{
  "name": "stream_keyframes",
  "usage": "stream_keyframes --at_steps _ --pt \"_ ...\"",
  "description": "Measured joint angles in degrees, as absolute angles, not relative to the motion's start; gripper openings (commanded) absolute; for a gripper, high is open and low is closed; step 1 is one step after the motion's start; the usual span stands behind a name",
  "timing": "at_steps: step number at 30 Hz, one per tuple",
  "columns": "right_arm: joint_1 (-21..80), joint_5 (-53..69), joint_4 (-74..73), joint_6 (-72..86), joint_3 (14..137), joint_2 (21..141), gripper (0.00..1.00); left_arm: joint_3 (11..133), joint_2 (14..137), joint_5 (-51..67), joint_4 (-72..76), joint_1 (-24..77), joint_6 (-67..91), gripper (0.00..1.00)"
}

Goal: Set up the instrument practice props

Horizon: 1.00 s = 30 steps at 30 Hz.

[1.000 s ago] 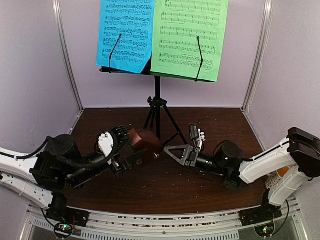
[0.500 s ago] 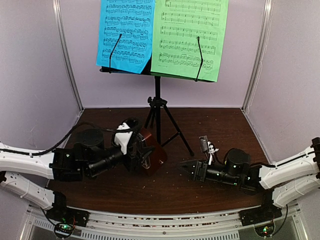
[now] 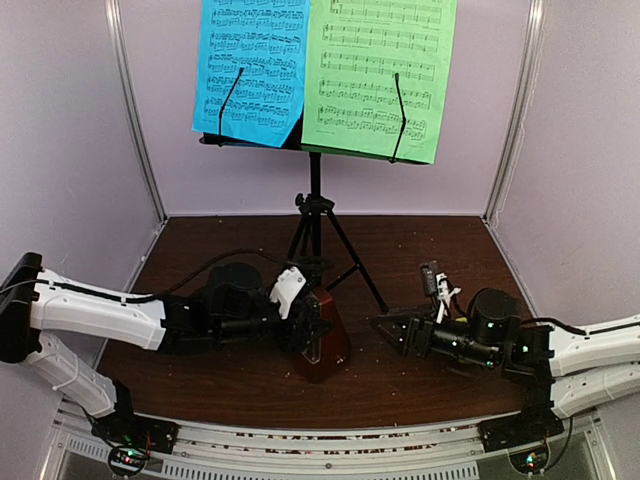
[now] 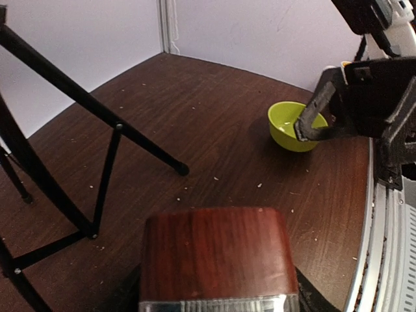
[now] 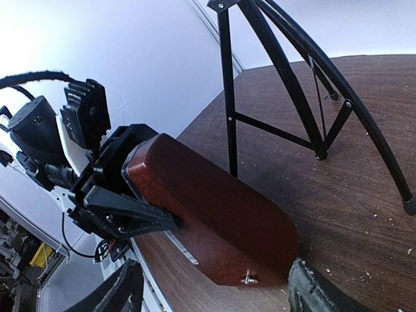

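Note:
The tall black music stand point(image 3: 315, 215) stands at the back centre, with a blue sheet point(image 3: 250, 70) and a green sheet point(image 3: 380, 75) on its desk. The reddish-brown metronome point(image 3: 325, 340) is held tilted above the table in front of the tripod legs. My left gripper point(image 3: 308, 328) is shut on its upper part, one finger point(image 5: 123, 207) lying along its side. My right gripper point(image 3: 385, 328) is open, a short way to the right of the metronome and not touching it. In the right wrist view the metronome point(image 5: 214, 221) lies beyond my two spread fingertips point(image 5: 315, 289).
A yellow-green bowl point(image 4: 290, 127) sits on the table at the right, near the right arm. The tripod legs point(image 4: 104, 130) spread over the table just behind the metronome. Pale walls close in the back and sides. Small crumbs dot the brown tabletop point(image 3: 420, 250).
My left arm has carried the metronome rightwards and down, turning it more upright above the table. My right gripper has opened and drawn back to the right.

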<state>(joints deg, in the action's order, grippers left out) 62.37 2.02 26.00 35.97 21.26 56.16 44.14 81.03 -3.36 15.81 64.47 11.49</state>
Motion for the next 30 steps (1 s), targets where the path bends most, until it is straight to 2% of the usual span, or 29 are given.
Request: stream_keyframes --at_steps 4,9,12,15,16,18,25,30 --pt "62.3 1.4 23.3 34.9 22.2 55.4 0.78 44.1 84.1 0.3 17.3 64.5 11.2 0.25" --pt "62.3 1.4 21.5 34.1 23.4 55.1 0.78 44.1 86.1 3.6 18.6 64.4 9.9 0.42" --pt "62.3 1.4 20.3 33.6 24.7 55.1 0.77 44.2 86.3 4.8 18.8 64.4 8.6 0.60" --pt "62.3 1.5 19.0 33.3 27.3 56.2 0.75 44.2 86.3 5.7 18.8 64.4 7.8 0.92" --pt "62.3 1.5 18.8 33.2 28.6 57.0 0.75 44.1 86.2 6.0 18.8 64.4 7.4 0.96" --pt "62.3 1.8 18.6 33.2 30.6 58.5 0.75 44.1 85.2 6.3 19.4 64.4 7.2 0.97" --pt "62.3 3.9 18.2 33.7 34.6 63.8 0.74 39.9 76.4 4.8 22.0 64.4 8.3 0.92" --pt "62.3 6.3 18.2 34.9 37.3 69.2 0.71 37.8 74.5 3.6 22.5 64.4 9.6 0.86"
